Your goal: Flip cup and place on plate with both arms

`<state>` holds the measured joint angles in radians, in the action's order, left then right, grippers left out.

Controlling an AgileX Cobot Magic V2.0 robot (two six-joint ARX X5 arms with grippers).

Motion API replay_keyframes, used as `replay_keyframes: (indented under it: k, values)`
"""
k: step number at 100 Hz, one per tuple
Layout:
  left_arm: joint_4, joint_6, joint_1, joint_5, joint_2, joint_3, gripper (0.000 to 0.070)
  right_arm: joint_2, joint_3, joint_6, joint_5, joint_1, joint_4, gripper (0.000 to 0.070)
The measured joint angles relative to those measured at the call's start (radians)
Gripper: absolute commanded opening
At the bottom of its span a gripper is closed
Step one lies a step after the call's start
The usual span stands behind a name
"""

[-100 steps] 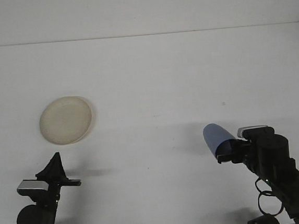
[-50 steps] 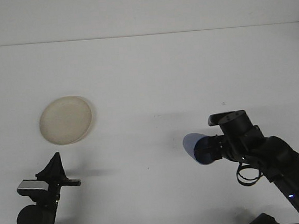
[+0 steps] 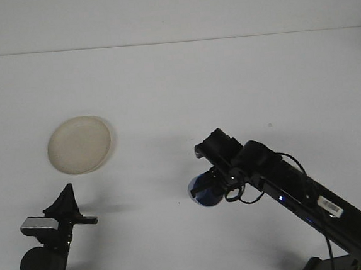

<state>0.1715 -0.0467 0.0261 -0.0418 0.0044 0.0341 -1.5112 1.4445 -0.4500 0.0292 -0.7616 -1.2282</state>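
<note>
We have the blue cup (image 3: 205,190) clamped in our right gripper (image 3: 215,181), lifted off the table (image 3: 227,87) and well to the right of the plate (image 3: 80,144), its opening turned toward the camera, so by our reckoning the pickup is done and the flip is only partway. Our left gripper (image 3: 66,202) waits just below the plate, carrying nothing, though we cannot tell how wide it stands. Righting the cup and setting it on the empty plate remain.
</note>
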Motion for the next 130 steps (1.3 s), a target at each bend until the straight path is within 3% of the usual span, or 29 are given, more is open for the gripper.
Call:
replay_keyframes:
  k: [42, 130]
  values:
    - [0.000, 0.000, 0.000, 0.000, 0.000, 0.000, 0.0011, -0.180, 0.065, 0.055, 0.024, -0.025, -0.063, 0.0002]
    - [0.000, 0.000, 0.000, 0.000, 0.000, 0.000, 0.0012, -0.255, 0.065, 0.105, 0.026, -0.027, -0.045, 0.0003]
